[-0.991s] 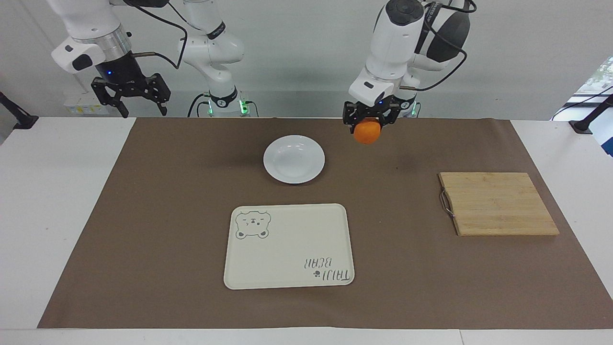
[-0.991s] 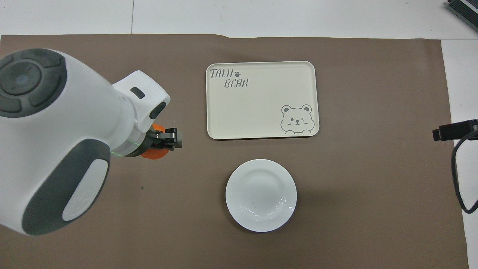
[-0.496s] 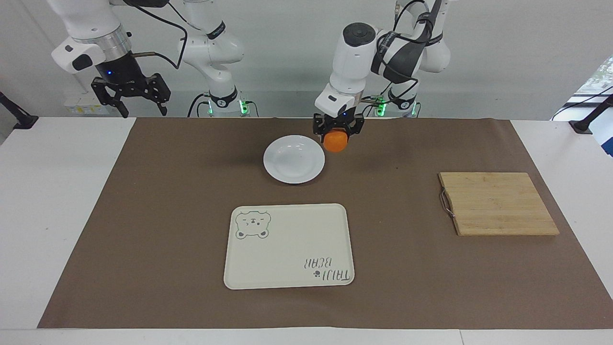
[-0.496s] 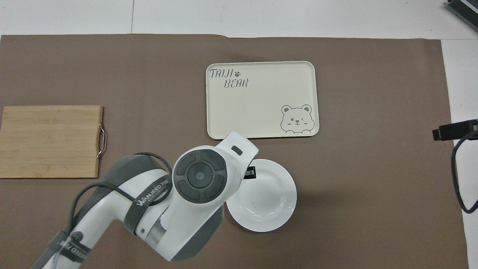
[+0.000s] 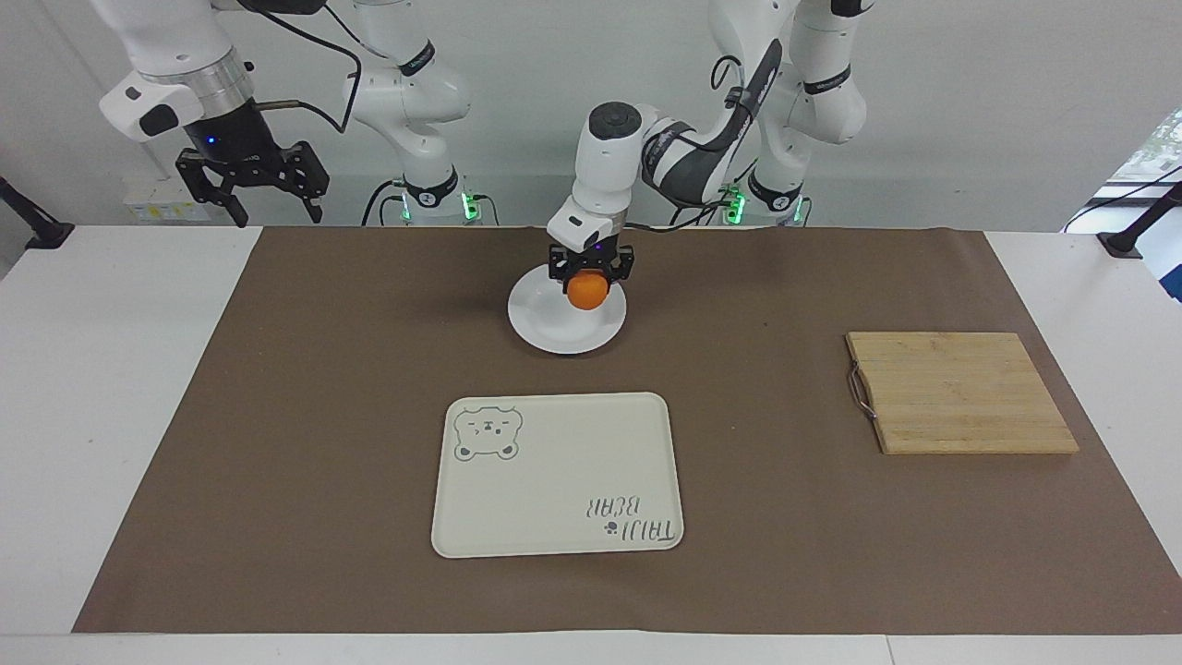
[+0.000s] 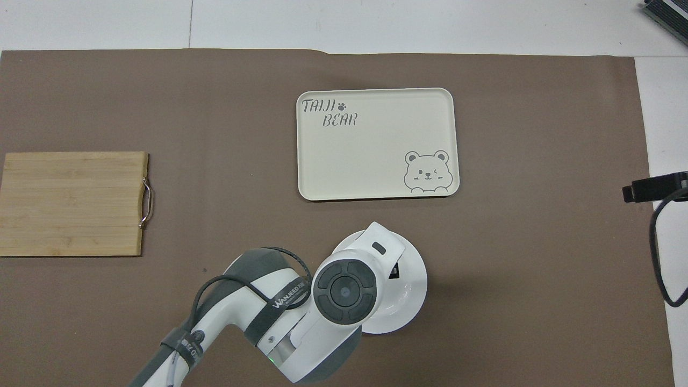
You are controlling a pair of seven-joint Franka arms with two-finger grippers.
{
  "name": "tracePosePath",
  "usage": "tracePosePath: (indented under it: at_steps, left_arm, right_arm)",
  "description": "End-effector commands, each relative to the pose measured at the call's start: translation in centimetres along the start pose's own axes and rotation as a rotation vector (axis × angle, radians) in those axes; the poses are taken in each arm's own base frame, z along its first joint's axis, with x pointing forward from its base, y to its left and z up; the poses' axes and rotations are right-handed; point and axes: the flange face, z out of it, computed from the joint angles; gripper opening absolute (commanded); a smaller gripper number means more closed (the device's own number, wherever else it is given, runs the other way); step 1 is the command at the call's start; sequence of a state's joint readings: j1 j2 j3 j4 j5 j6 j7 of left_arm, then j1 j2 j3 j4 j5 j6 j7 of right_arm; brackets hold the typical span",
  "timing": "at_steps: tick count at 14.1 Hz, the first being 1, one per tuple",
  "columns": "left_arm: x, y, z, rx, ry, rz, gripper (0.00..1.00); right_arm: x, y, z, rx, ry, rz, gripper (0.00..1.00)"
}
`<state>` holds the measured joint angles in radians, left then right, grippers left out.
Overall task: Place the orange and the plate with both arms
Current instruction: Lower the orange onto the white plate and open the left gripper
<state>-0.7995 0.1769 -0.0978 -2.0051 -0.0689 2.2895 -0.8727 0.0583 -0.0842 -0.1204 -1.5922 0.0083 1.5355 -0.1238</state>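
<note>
Now the left gripper (image 5: 588, 273) grips the orange (image 5: 587, 291) over the plate (image 5: 554, 334); probably not touching, so lower gently before releasing. Right gripper (image 5: 263, 196) waits open.

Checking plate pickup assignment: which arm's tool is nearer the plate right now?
Left. The left tool hangs over the plate, shut on the orange. The right tool waits raised above the right arm's end of the table, well away from the plate.

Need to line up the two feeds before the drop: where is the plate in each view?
Facing view: the plate sits top-centre, under the left gripper holding the orange.
Overhead view: plate lower-centre, largely covered by the left arm.
Shared landmark: the bear-print tray, farther from the robots.
</note>
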Motion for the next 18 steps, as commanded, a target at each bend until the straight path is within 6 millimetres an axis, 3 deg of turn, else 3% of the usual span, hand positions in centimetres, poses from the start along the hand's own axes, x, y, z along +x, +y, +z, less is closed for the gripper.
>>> tracePosePath:
  at_steps: [1, 3, 4, 5, 7, 9, 11, 15, 18]
  left_arm:
    - [-1.7, 1.3, 3.7, 0.002, -0.010, -0.006, 0.00]
    - [-2.9, 2.0, 6.0, 0.005, -0.014, -0.004, 0.00]
    - [-3.1, 1.7, 6.4, 0.010, -0.017, -0.001, 0.64]
    - [-3.3, 1.7, 5.6, 0.031, -0.025, 0.004, 1.00]
    - [-2.1, 1.4, 0.9, 0.037, -0.026, -0.006, 1.00]
    - [1.9, -0.8, -2.8, 0.028, -0.004, -0.052, 1.00]
    - [5.4, -2.6, -4.8, 0.024, 0.022, -0.038, 1.00]
    - [12.9, -9.7, -8.4, 0.024, 0.043, 0.012, 1.00]
    - [16.8, -15.2, -9.8, 0.021, 0.063, 0.057, 1.00]
  right_arm:
    - [-0.3, -0.1, -0.5, -0.012, -0.005, 0.015, 1.00]
    - [-0.3, -0.1, -0.5, -0.012, -0.005, 0.015, 1.00]
    - [-0.3, -0.1, -0.5, -0.012, -0.005, 0.013, 1.00]
    - [-0.3, -0.1, -0.5, -0.012, -0.005, 0.015, 1.00]
    - [-0.3, -0.1, -0.5, -0.012, -0.005, 0.015, 1.00]
    - [-0.3, -0.1, -0.5, -0.012, -0.005, 0.015, 1.00]
    - [-0.3, -0.1, -0.5, -0.012, -0.005, 0.015, 1.00]
    - [-0.3, -0.1, -0.5, -0.012, -0.005, 0.015, 1.00]
    - [-0.3, -0.1, -0.5, -0.012, -0.005, 0.015, 1.00]
